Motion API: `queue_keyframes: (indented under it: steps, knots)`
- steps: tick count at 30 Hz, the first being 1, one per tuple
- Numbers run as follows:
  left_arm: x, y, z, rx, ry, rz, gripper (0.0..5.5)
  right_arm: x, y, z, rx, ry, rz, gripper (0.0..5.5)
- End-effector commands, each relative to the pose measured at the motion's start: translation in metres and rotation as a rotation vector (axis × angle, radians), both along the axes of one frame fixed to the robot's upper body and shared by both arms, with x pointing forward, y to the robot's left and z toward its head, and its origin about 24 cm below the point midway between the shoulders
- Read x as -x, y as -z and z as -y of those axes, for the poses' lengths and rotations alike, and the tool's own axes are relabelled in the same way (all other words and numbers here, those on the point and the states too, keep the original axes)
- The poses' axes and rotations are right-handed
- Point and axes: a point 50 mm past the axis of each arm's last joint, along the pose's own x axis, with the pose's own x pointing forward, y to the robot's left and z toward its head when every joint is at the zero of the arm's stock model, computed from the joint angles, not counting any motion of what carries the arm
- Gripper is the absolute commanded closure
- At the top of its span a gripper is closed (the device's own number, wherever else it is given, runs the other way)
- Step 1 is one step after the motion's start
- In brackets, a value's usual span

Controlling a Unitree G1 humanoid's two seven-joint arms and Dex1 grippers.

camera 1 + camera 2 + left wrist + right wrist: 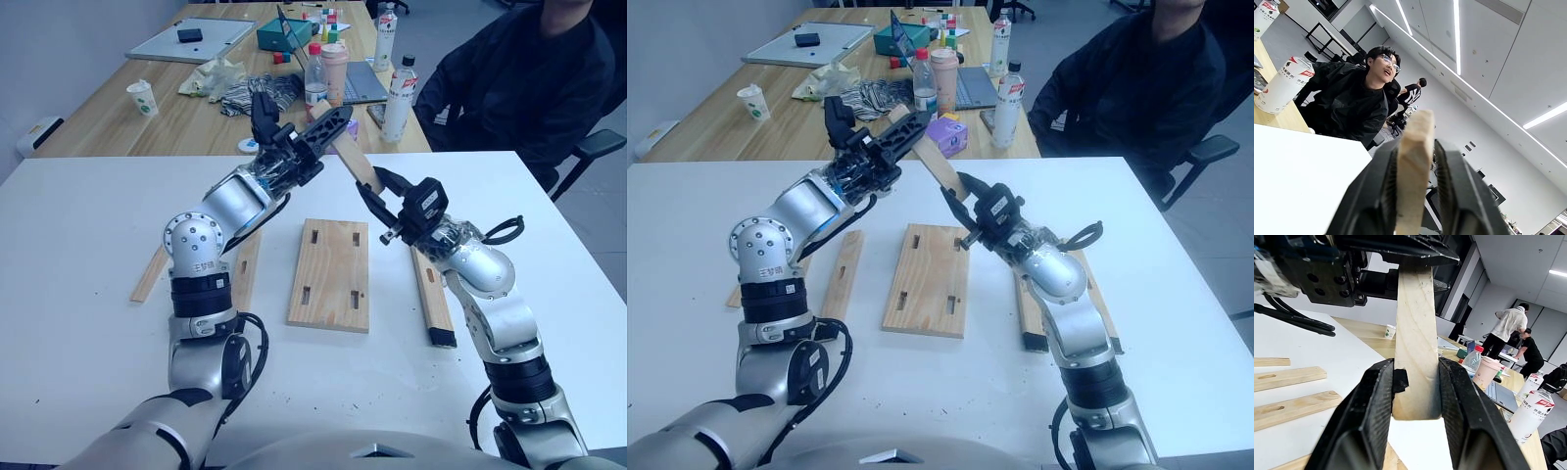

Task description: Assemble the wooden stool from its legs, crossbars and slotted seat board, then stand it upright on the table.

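Above the slotted seat board (331, 274), which lies flat on the white table (88, 225), the left eye view shows one wooden bar (358, 166) held tilted in the air. Left wrist view: the left gripper (1417, 147) pinches its upper end. Right wrist view: the right gripper (1418, 367) clamps its lower end.

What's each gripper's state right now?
Left gripper: shut on the upper end of the wooden bar.
Right gripper: shut on the same bar's lower end.

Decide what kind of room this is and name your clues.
Probably an office or lab workspace: a white table, a wooden desk behind with a laptop, bottles and a whiteboard, plus ceiling strip lights.
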Motion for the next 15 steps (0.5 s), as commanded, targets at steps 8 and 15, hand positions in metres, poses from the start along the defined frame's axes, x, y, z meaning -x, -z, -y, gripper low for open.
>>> queue_keyframes:
  steps: [8,15]
  knots:
    - [-0.0010,-0.0027,0.0013,-0.002,-0.004,0.015,5.00,-0.0019,0.0009,-0.0016,-0.001,0.000,-0.003,4.19]
    - [-0.0029,-0.0006,-0.0020,-0.032,-0.029,0.021,5.03,-0.0026,0.0005,-0.0002,-0.040,-0.004,-0.023,3.82]
